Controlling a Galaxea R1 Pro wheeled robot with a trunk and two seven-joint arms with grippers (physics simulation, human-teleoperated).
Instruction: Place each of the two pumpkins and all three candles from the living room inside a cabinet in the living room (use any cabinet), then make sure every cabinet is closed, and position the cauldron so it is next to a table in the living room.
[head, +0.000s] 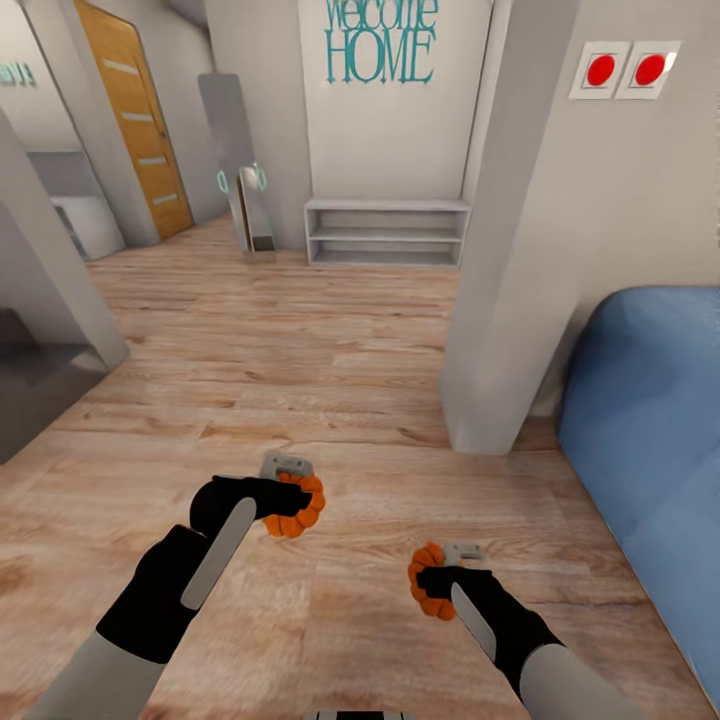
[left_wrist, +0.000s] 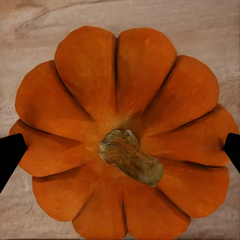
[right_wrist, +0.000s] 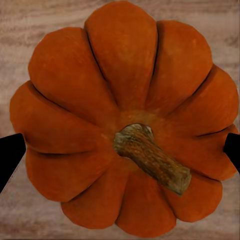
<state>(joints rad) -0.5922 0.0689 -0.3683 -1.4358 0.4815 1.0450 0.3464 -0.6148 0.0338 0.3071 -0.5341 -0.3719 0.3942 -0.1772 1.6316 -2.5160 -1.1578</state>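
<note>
A pumpkin in each gripper, carried above the wooden floor.

The left gripper pinches the left pumpkin by its sides, black fingertips pressed against opposite ribs; its brown-green stem faces the wrist camera. The right gripper clamps the right pumpkin likewise, its stem slanting toward the camera. Both are orange, round and deeply ribbed. Ahead, an open white shelf unit holds nothing visible; a blue sofa lies to the right.

Head downward; wrists close (on pumpkins)
</note>
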